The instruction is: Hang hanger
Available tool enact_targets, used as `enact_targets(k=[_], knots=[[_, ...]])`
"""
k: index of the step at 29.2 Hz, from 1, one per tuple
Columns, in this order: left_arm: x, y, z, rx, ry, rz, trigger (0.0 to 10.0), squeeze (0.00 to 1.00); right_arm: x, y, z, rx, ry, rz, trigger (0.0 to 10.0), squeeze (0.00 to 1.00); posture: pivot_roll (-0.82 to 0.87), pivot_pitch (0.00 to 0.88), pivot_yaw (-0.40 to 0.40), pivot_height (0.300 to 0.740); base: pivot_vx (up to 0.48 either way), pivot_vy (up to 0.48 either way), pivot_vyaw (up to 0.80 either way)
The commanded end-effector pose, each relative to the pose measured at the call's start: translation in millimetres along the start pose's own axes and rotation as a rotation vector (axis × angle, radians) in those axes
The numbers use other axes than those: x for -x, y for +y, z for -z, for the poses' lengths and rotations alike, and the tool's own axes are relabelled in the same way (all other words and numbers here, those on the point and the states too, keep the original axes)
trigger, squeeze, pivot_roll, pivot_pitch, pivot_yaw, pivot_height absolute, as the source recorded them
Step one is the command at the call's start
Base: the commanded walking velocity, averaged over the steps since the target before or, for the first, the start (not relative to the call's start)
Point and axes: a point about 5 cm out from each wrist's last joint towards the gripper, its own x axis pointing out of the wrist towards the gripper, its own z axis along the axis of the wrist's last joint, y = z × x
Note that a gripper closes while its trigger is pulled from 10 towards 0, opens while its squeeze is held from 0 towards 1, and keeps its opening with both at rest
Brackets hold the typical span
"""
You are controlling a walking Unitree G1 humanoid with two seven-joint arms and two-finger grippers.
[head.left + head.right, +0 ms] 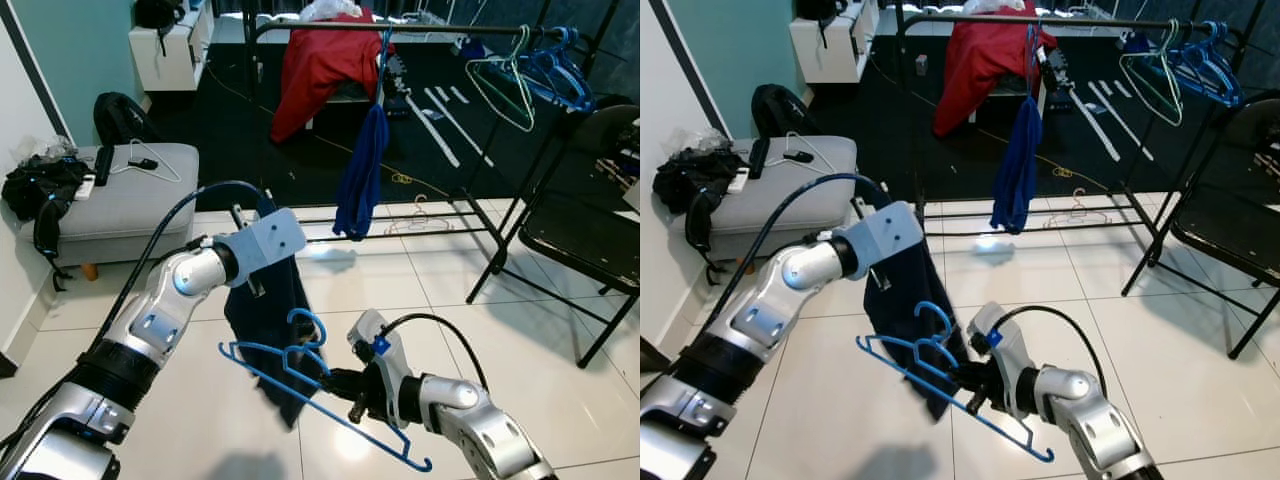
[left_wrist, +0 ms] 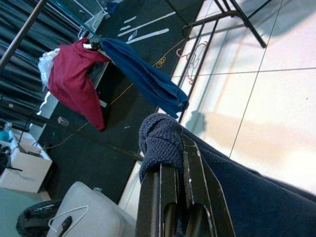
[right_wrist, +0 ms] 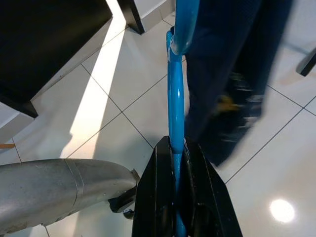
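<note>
Blue plastic hanger [image 1: 300,375], pinched between the right gripper [image 1: 345,392] fingers low over the tiled floor [image 1: 470,330], may snag the dark garment [image 1: 275,320] clamped in the left gripper [image 2: 174,197], well short of the clothes rail [image 1: 430,28].

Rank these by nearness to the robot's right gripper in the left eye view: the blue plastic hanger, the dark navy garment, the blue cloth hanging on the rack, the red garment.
1. Blue plastic hanger, clamped in the right gripper.
2. Dark navy garment, just left, held by the left gripper.
3. Blue cloth, hanging on the black rack ahead.
4. Red garment, draped farther back.
</note>
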Motion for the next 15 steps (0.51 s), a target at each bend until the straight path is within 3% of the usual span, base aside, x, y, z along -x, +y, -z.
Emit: enact_targets(k=[1, 15], knots=[[0.9, 1.9, -0.4, -0.036, -0.017, 0.018, 10.0, 0.0, 0.3, 2.3, 1.9, 0.0, 0.015, -0.005, 10.0, 0.0, -0.03, 0.089, -0.013, 0.74, 0.0, 0.0, 0.0], [2.0, -2.3, 1.1, -0.073, -0.039, 0.07, 10.0, 0.0, 0.0, 3.5, 3.7, 0.006, 0.019, 0.005, 10.0, 0.0, -0.03, 0.092, -0.004, 0.74, 0.0, 0.0, 0.0]])
